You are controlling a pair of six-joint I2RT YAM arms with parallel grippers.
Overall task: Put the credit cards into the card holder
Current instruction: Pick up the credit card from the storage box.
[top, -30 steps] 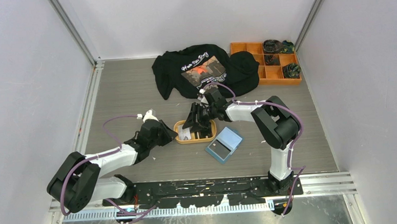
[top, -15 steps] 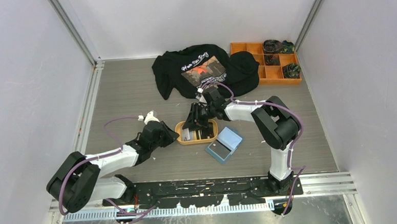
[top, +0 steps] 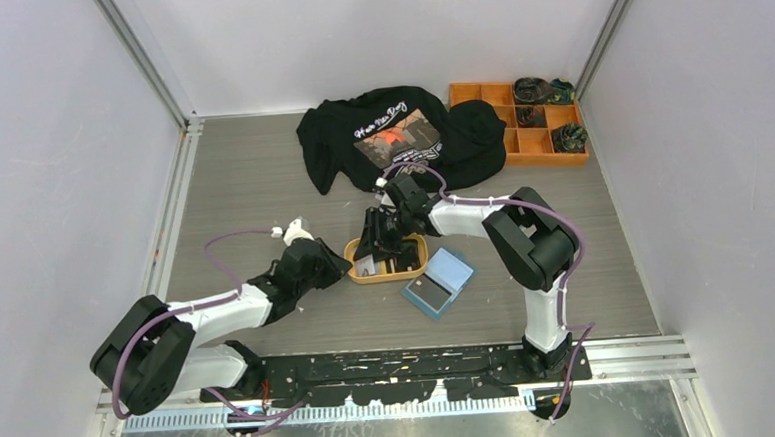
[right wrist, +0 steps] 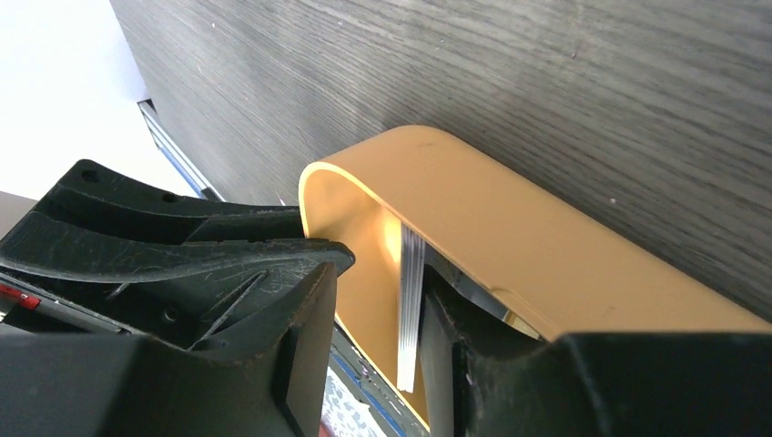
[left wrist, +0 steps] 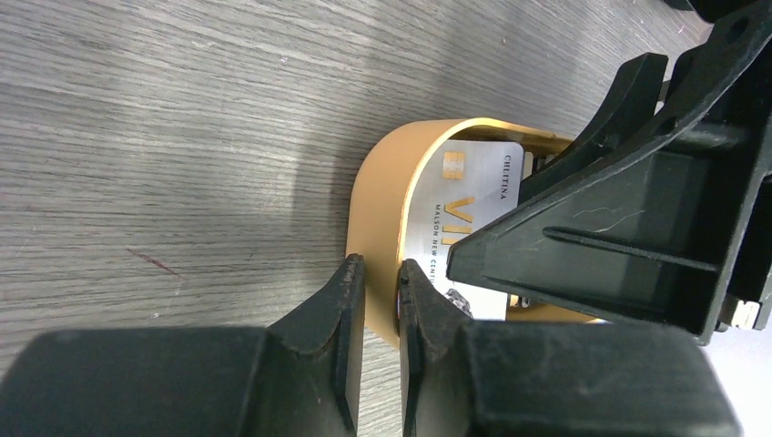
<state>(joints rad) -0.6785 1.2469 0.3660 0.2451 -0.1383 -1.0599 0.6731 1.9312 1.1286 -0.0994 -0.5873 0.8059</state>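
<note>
The orange oval tray [top: 398, 275] lies mid-table with credit cards in it. A silver-white card [left wrist: 464, 218] stands slanted in it. The teal card holder [top: 439, 282] lies open just right of the tray, with nothing on it. My left gripper [top: 340, 265] is shut on the tray's left wall [left wrist: 382, 200], one finger inside and one outside. My right gripper [top: 383, 247] reaches down into the tray, jaws apart. In the right wrist view a thin stack of cards [right wrist: 410, 309] stands on edge against one finger [right wrist: 455, 364]; a gap separates it from the other finger.
A black printed T-shirt [top: 399, 133] lies at the back centre. An orange compartment box [top: 519, 131] with dark items stands at the back right. Grey walls close in both sides.
My right arm has shifted slightly left over the tray. My left gripper has stayed on the tray's left wall. The card holder has not moved.
</note>
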